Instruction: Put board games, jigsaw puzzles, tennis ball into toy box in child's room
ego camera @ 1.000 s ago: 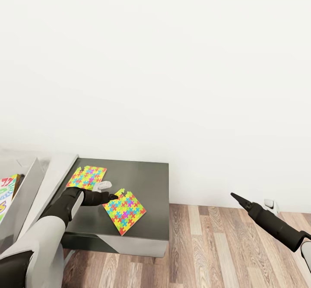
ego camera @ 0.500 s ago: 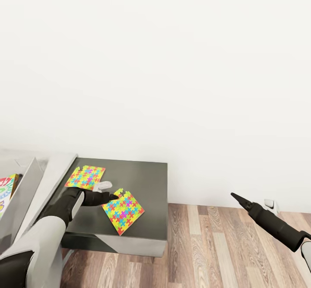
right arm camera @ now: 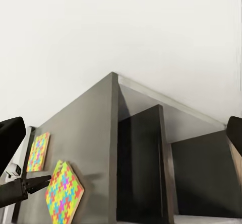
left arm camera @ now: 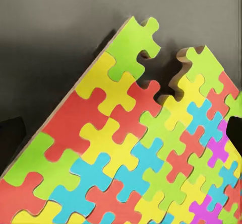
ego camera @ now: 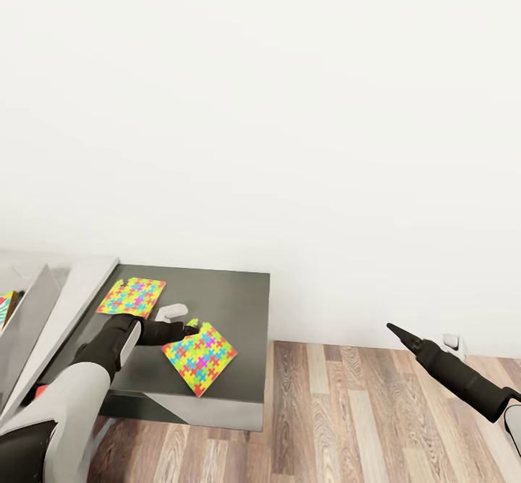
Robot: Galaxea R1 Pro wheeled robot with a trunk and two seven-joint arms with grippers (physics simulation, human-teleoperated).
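The left gripper (ego camera: 189, 330) reaches level over the dark cabinet top (ego camera: 231, 302), its tips at the near jigsaw puzzle's (ego camera: 199, 357) notched corner; whether they pinch it I cannot tell. The right gripper (ego camera: 391, 329) hangs over the floor (ego camera: 347, 418), fingers spread.

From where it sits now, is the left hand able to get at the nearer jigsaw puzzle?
Probably yes. The left hand is already at the top corner of the nearer jigsaw puzzle, which lies flat on the dark cabinet top with nothing between them; the left wrist view shows that corner close up.
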